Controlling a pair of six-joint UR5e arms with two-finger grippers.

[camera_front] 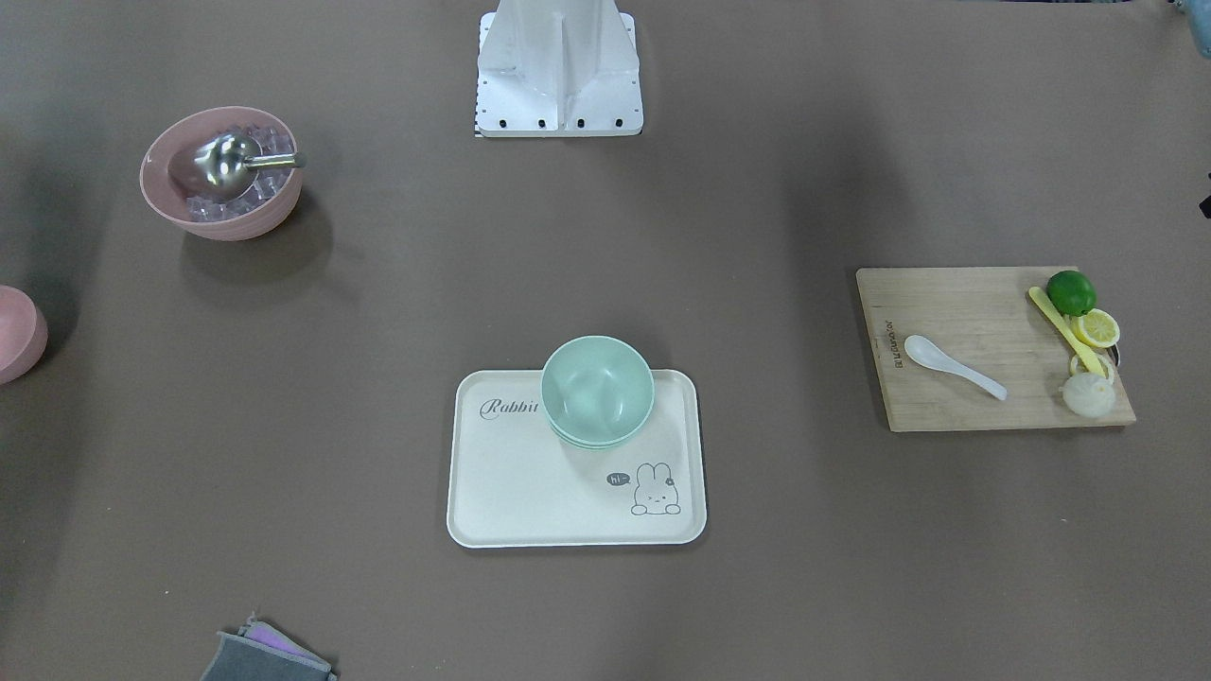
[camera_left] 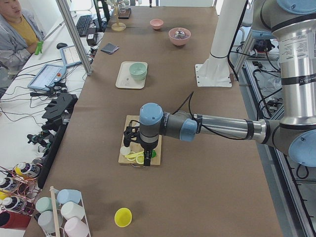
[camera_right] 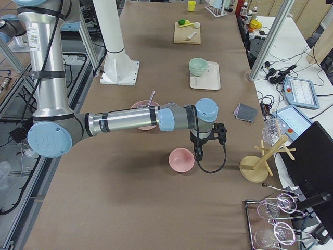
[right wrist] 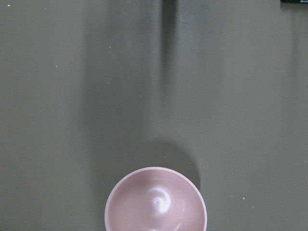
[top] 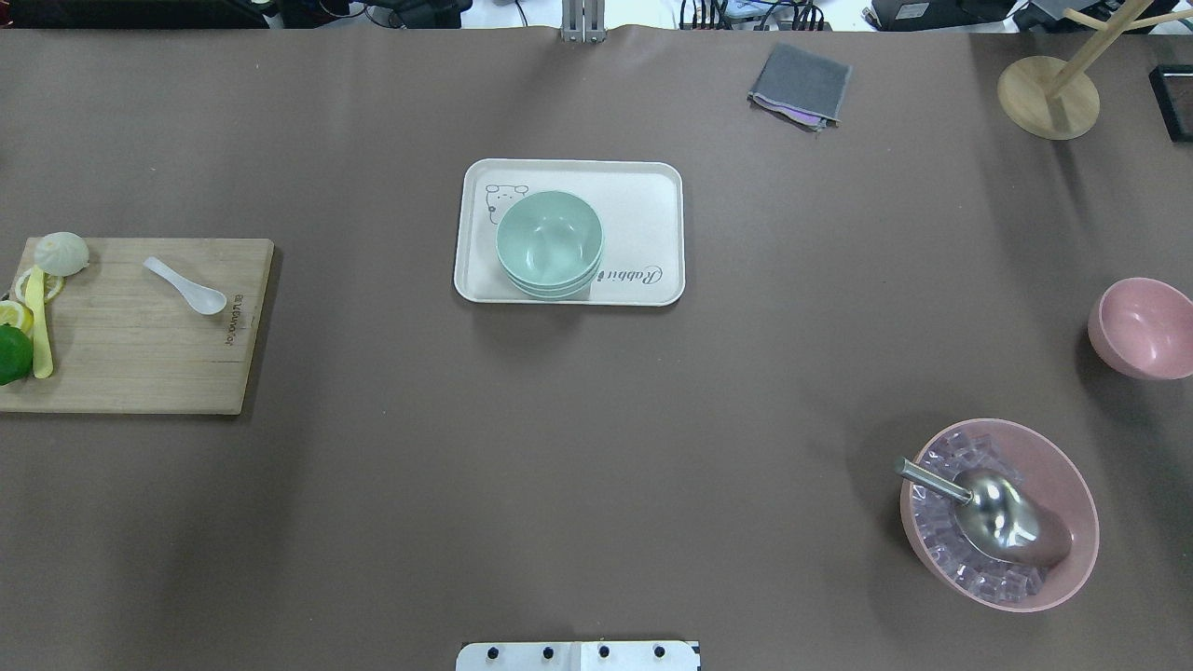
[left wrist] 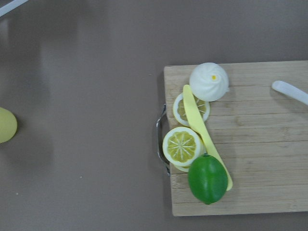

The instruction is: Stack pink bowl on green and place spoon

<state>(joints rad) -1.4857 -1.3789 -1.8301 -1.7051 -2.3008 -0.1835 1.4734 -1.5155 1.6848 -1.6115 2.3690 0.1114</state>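
Note:
An empty pink bowl [top: 1142, 326] stands at the table's right edge; it also shows in the right wrist view [right wrist: 155, 199]. A green bowl [top: 550, 240] sits on a white rabbit tray [top: 643, 196] at mid-table. A white spoon [top: 186, 284] lies on a wooden cutting board [top: 140, 354] at the left. My left gripper [camera_left: 144, 159] hovers over the board's fruit end. My right gripper [camera_right: 198, 152] hangs just beside the pink bowl [camera_right: 181, 159]. Both show only in the side views, so I cannot tell whether they are open or shut.
A larger pink bowl [top: 997, 513] holds ice cubes and a metal scoop. On the board lie a lime [left wrist: 208, 178], lemon slices [left wrist: 182, 146], a bun [left wrist: 209, 81] and a yellow knife. A grey cloth [top: 800, 84] and a wooden stand [top: 1049, 93] sit at the far side.

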